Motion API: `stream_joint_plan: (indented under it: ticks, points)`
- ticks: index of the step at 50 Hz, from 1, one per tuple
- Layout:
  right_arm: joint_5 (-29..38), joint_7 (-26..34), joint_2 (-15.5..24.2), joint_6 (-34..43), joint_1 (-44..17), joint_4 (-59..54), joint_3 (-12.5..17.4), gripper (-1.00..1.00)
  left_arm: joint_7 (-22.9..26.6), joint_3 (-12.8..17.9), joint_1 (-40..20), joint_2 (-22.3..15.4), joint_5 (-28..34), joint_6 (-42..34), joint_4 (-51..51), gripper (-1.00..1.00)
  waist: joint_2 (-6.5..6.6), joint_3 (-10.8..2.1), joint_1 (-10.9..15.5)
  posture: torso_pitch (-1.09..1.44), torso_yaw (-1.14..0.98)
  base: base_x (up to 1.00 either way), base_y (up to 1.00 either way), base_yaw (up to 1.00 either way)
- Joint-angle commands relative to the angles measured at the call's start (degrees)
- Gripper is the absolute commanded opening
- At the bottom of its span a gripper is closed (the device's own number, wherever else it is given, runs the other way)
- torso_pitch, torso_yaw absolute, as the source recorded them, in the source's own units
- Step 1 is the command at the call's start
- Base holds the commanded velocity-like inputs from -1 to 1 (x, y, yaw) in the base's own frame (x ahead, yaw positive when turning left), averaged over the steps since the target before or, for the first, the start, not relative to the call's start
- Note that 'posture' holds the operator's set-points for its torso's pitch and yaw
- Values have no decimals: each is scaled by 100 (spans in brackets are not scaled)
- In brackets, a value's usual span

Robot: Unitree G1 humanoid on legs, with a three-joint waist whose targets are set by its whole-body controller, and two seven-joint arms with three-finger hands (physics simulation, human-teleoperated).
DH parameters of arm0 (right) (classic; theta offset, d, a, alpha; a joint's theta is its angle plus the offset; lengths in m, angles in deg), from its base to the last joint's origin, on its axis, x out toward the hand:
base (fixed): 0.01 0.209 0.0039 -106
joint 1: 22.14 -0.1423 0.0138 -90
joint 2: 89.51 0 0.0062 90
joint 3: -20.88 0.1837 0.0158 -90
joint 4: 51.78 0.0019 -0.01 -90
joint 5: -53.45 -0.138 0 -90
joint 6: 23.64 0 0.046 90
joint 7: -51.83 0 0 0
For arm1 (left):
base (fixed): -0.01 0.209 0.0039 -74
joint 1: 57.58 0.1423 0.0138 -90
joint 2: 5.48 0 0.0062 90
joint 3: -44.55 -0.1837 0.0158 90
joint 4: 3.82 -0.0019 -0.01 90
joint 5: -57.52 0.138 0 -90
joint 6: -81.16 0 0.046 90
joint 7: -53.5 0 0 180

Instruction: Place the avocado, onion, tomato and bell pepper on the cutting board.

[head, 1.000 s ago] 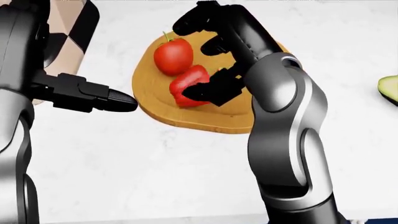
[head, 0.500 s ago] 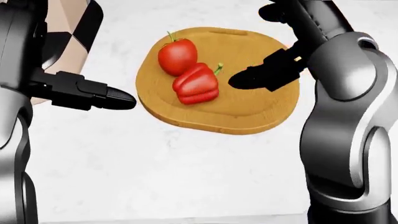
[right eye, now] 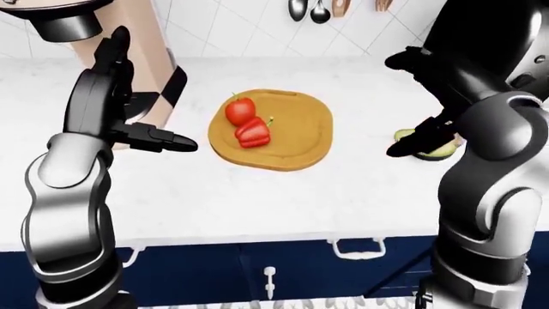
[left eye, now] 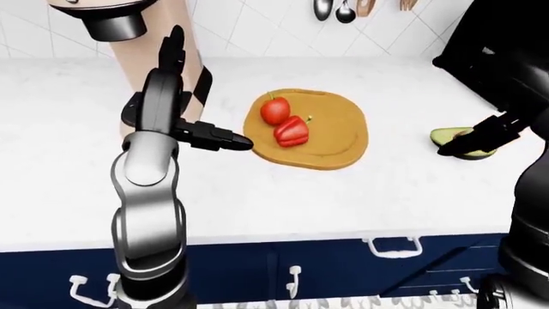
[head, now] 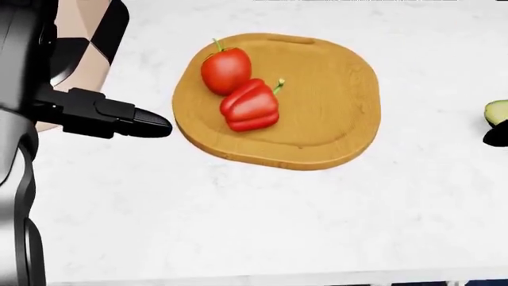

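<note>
A round wooden cutting board (head: 333, 107) lies on the white counter. On its left half a red tomato (head: 226, 70) touches a red bell pepper (head: 252, 107) lying on its side. The halved avocado (left eye: 450, 136) rests on the counter well right of the board. My right hand (right eye: 412, 145) reaches down onto it with fingers (left eye: 481, 138) stretched over it, open; part of the avocado is hidden beneath them. My left hand (head: 147, 125) hovers just left of the board's edge, open and empty, fingers pointing right. No onion shows in any view.
A tall beige and black appliance (left eye: 167, 58) stands on the counter behind my left arm. Utensils (left eye: 334, 8) hang on the tiled wall at the top. The counter's near edge runs above blue cabinets (left eye: 343, 257) with white handles.
My right hand has left the bell pepper on the board and swung right, almost out of the head view, to the avocado. The left hand has stayed put.
</note>
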Motion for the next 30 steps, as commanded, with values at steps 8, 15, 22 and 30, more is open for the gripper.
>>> stream_joint_plan:
  ticks: [8, 15, 22, 30]
  points:
    - [-344, -673, 609, -1531, -417, -918, 176, 100, -42, 53, -109, -35, 21, 191, 194, 100, -57, -150, -8, 0, 0, 0, 0, 0]
    - [-269, -1385, 900, -2788, -583, -1980, 11, 100, -34, 53, -105, -59, 22, 172, 210, 100, -86, -154, -3, 0, 0, 0, 0, 0]
    - [160, -1437, 1034, -3951, -836, -2684, -123, 100, -46, 47, -168, -38, 14, 192, 139, 100, -87, -151, 2, 0, 0, 0, 0, 0]
    - [697, -1756, 987, -4237, -677, -3001, -82, 100, -77, 50, -147, -38, 3, 261, 78, 100, -124, -156, 20, 0, 0, 0, 0, 0]
